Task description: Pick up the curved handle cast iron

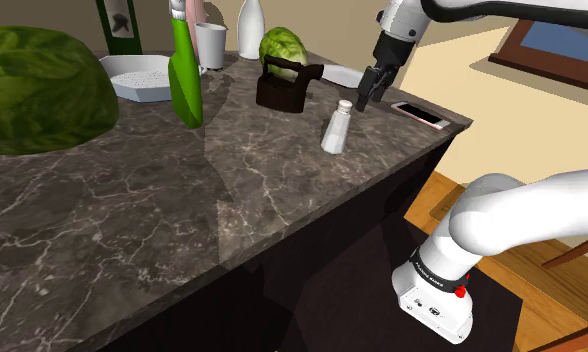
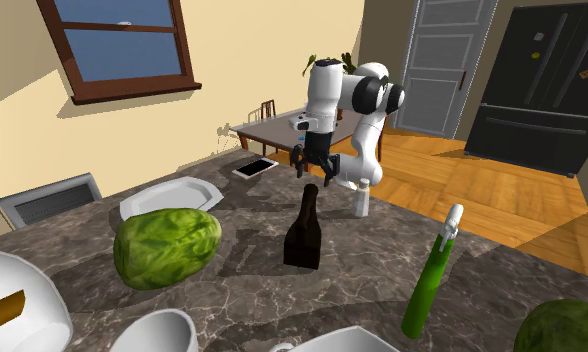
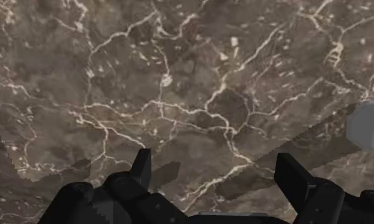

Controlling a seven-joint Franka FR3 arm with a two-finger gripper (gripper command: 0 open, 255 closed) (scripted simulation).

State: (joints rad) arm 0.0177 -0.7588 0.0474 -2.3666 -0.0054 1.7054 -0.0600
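Step in hand, as you could judge it: approach, grasp not yet made. Your gripper (image 1: 372, 96) hung above the dark marble counter (image 1: 182, 230), fingers spread apart with nothing between them. In the wrist view the two fingertips (image 3: 141, 167) framed only bare veined stone. The dark cast iron (image 1: 287, 85) stood upright on the counter, to the shoulder view's left of the gripper and apart from it. Its curved handle (image 1: 282, 66) arched over the top, and a green leafy head (image 1: 280, 44) sat just behind. A white shaker (image 1: 337, 127) stood between iron and gripper, nearer the camera, and a phone (image 1: 420, 113) lay by the counter's edge on the gripper's other side. Nothing touched the iron. The next move, in your judgement, called for carrying the hand across toward the iron, clear above the shaker, turning the wrist so the open fingers straddled the handle's arch, then lowering and closing. Risk noted: the iron looked heavy, so a grip off the handle's middle could let it tip
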